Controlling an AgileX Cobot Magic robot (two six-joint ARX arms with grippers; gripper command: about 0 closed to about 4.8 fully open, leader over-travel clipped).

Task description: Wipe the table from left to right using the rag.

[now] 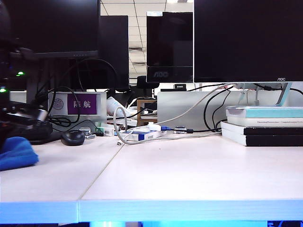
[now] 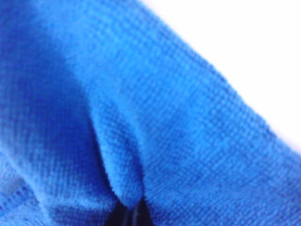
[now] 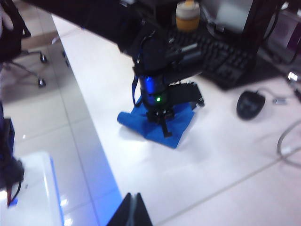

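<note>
Blue microfibre, the rag (image 1: 16, 152) lay bunched at nine o'clock on the white table (image 1: 189, 175), at its left end; the left gripper (image 3: 162, 123) was clamped shut on it, a pinched fold running into the jaws; the right gripper (image 3: 131, 207), fingers together and empty, hung off the table's front edge. Judged risks: a shallow pinch could shed the cloth mid-sweep; the black mouse (image 1: 73, 137) at ten o'clock could be knocked.
</note>
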